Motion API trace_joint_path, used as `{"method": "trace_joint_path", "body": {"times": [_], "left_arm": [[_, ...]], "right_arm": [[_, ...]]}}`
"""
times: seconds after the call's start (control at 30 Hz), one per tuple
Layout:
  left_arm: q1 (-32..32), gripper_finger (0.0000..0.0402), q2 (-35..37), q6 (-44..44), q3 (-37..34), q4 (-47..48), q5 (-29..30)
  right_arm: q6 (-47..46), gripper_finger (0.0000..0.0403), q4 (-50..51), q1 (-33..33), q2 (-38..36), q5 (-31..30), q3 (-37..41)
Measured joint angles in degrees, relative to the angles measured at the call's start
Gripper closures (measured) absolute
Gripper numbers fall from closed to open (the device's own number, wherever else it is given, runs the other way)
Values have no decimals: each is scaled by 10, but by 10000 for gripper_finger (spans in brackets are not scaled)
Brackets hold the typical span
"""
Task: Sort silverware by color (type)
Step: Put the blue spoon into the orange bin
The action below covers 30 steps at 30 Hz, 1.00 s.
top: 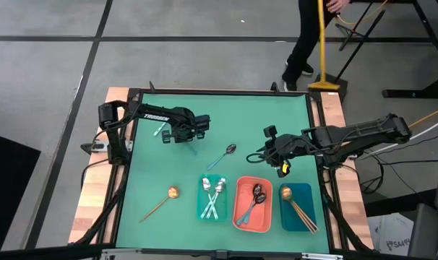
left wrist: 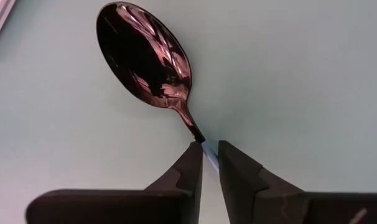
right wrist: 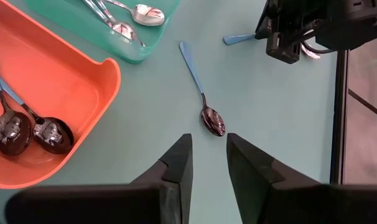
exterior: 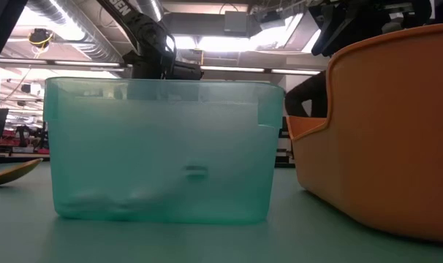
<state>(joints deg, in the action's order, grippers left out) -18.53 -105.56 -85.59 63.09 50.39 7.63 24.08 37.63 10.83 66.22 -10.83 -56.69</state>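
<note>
Dark spoon lies on open mat, trays well apart.

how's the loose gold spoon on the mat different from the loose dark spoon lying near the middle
Bowl: the gold spoon has a gold-copper bowl, while the loose dark spoon has a glossy, near-black one.
Handle: the gold spoon's is thin and brown, the loose dark spoon's is light blue.
Place: the gold spoon lies left of the teal tray, and the loose dark spoon lies beyond the trays, mid-table.
Shared: both lie flat on the green mat, outside any tray.
</note>
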Motion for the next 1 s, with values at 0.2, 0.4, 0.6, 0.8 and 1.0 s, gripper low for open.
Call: {"method": "trace_joint_path", "body": {"times": [0.2, 0.4, 0.6, 0.8, 1.0], "left_arm": [[0, 360, 0, -1, 0, 0, 2], [2, 360, 0, -61, 0, -3, 9], [3, 361, -2, -88, -1, -44, 31], [3, 361, -3, -69, 0, -76, 41], [3, 361, -3, -10, 0, -67, 47]], "right_arm": [[0, 315, 0, 0, 0, 0, 0], [0, 315, 0, 0, 0, 0, 0], [0, 315, 1, 0, 0, 0, 0], [0, 315, 3, 0, 0, 11, 0], [0, 315, 3, 0, 0, 15, 0]]}}
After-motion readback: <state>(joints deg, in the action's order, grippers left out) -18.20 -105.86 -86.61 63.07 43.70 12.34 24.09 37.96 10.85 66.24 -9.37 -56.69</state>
